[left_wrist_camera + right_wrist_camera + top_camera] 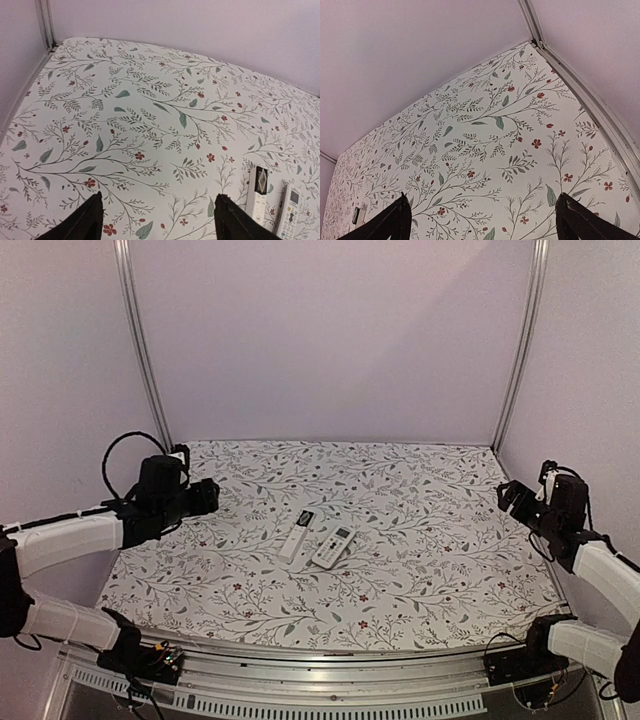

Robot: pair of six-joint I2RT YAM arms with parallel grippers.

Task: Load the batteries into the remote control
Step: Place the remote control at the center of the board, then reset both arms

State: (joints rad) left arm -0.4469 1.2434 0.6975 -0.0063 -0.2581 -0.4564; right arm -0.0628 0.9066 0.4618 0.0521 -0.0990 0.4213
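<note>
Across the table, one flowered cloth, spread from wall to wall.

Over its left edge, one left arm, white-sleeved, reaching in. At its tip, the left gripper, held above the cloth. From the left wrist: two dark fingers, spread wide, nothing between them.

Over the right edge, one right arm, with the right gripper likewise off the cloth. From the right wrist: two dark fingers, also set wide apart and empty.

Near the table's middle, two remotes, lying side by side, close but apart, both angled the same way and well away from either gripper. Left-hand remote: white and slim, with a black patch at its far end, possibly an open battery bay, though too coarse a view to be sure. Right-hand remote: white, face up, with a small screen at the far end and rows of buttons below.

Batteries: too small to make out in any of the three views, so cannot tell where they lie or how many.
</note>
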